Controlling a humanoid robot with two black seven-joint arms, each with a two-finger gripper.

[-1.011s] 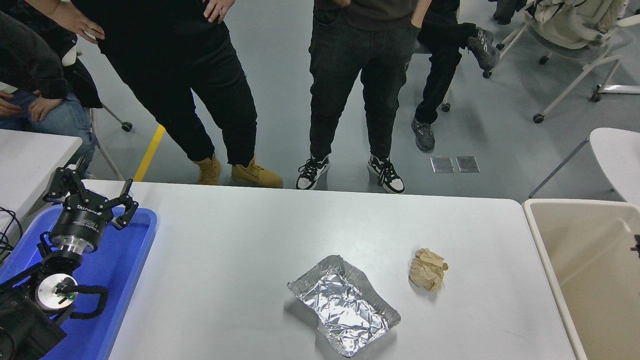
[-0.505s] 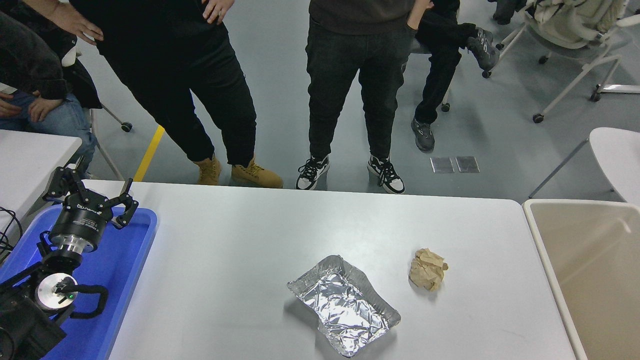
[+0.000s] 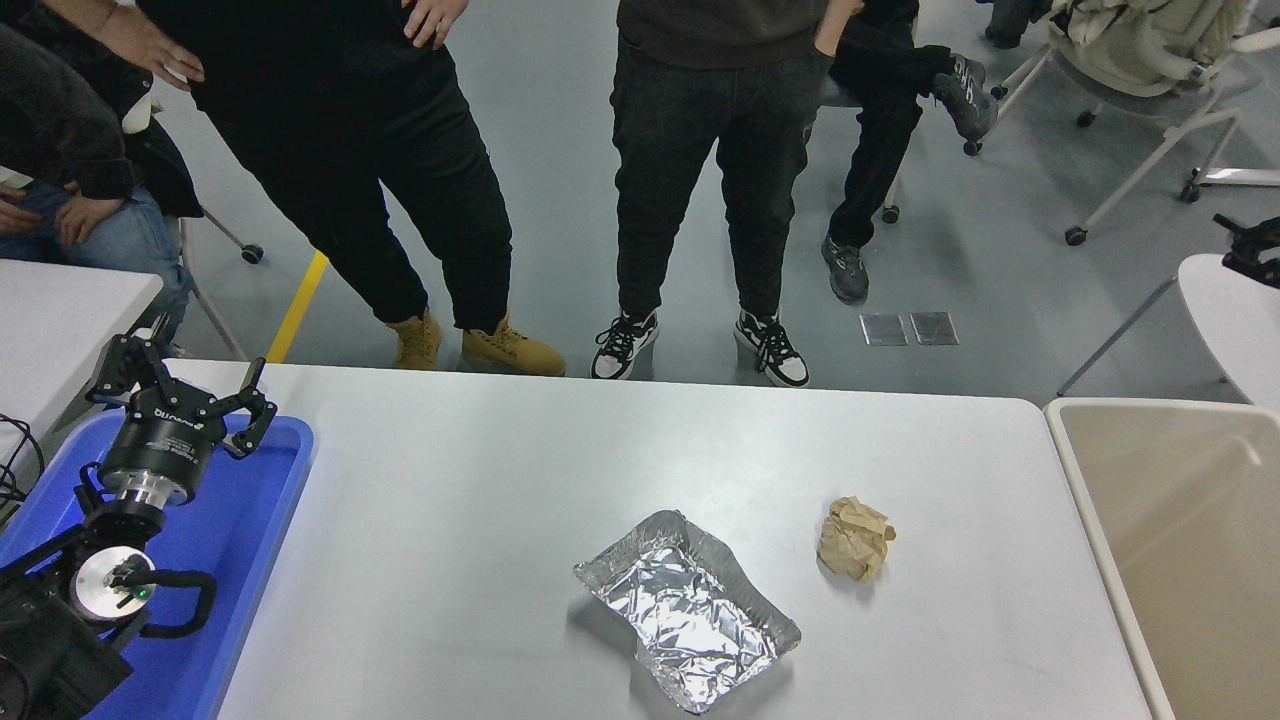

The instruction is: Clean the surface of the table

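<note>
A move is underway: right pincer (image 3: pixel 1250 250), state unclear, must reach the paper ball (image 3: pixel 856 538) well below-left on the worktop (image 3: pixel 480 500).

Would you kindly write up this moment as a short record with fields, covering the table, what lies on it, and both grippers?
table surface: white, wide, rounded corners
foil tray: crumpled, near the front edge, centre
brown paper ball: right of the foil tray, apart from it
blue tray: at the table's left end
beige bin: beside the table's right end
left gripper: open, parked over the blue tray
right gripper: at the right edge, only partly in view
people: standing at the far side
</note>
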